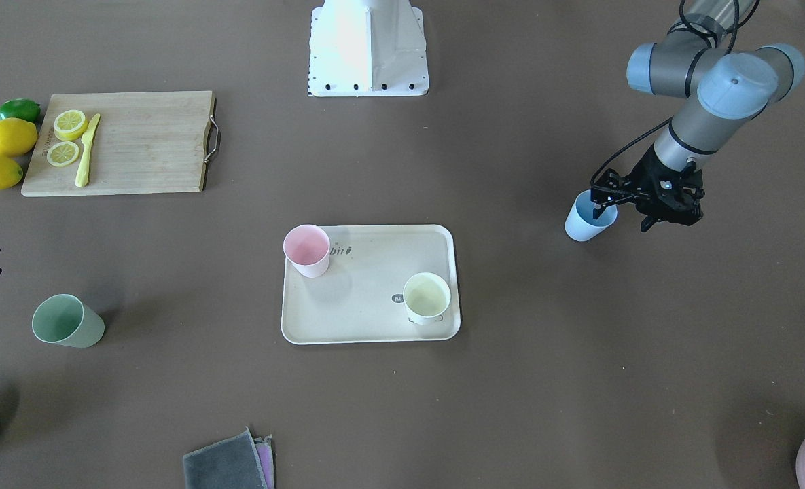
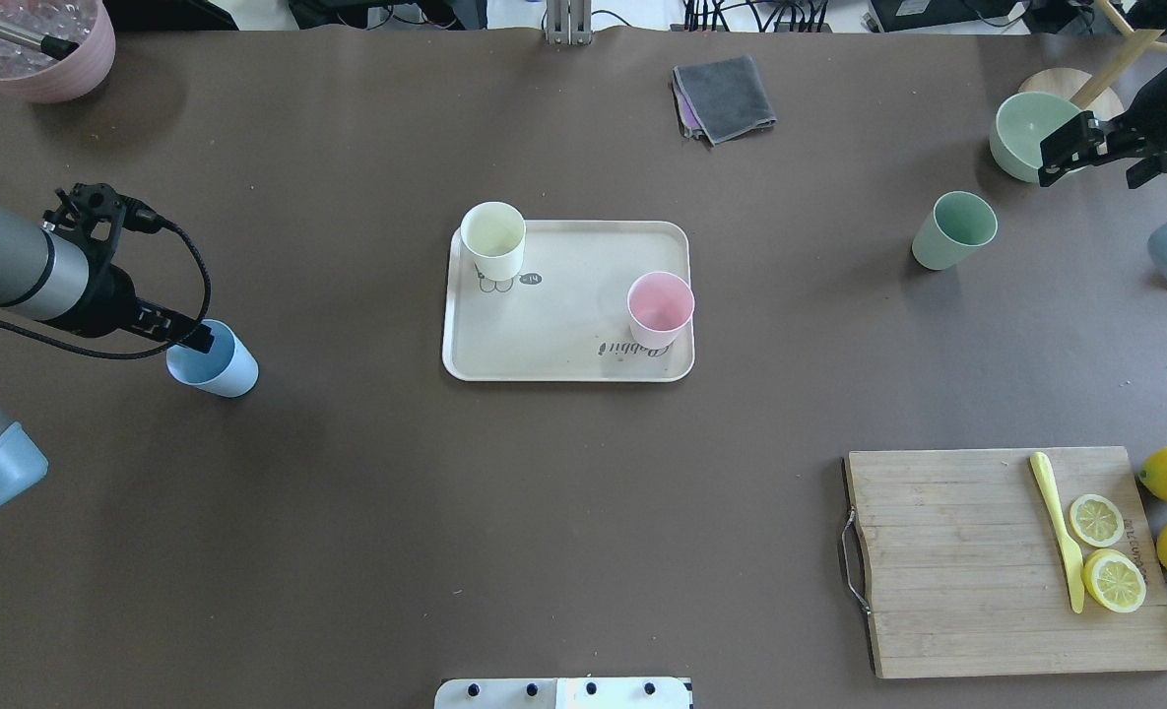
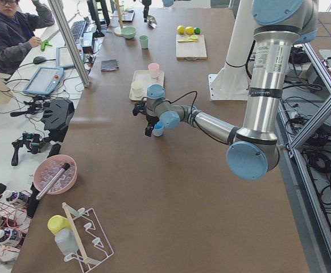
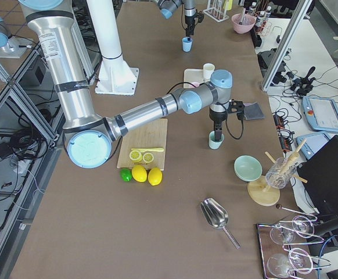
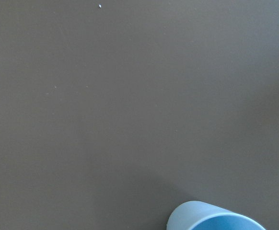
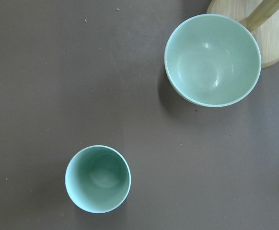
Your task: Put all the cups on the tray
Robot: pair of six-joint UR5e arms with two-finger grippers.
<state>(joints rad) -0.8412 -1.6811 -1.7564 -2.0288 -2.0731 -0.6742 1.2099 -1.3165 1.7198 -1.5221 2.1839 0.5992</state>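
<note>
The cream tray (image 1: 368,319) (image 2: 563,335) lies mid-table and holds the pink cup (image 1: 307,250) (image 2: 660,307) and the white cup with the yellow inside (image 1: 427,297) (image 2: 493,239). The light blue cup (image 1: 582,227) (image 2: 219,366) (image 5: 216,221) stands on the table off the tray. My left gripper (image 1: 600,207) (image 2: 199,341) is down at its rim, jaws still wide open around the cup wall. The sage green cup (image 1: 68,320) (image 2: 952,231) (image 6: 97,179) stands alone on the table. My right gripper (image 2: 1095,158) hovers above it, open and empty.
A green bowl (image 2: 1031,133) (image 6: 212,58) sits just beyond the green cup. A wooden cutting board (image 1: 137,142) holds lemon slices and a yellow knife, with whole lemons beside it. A folded grey cloth (image 2: 726,96) and a mauve pot (image 2: 36,49) lie at the far edge.
</note>
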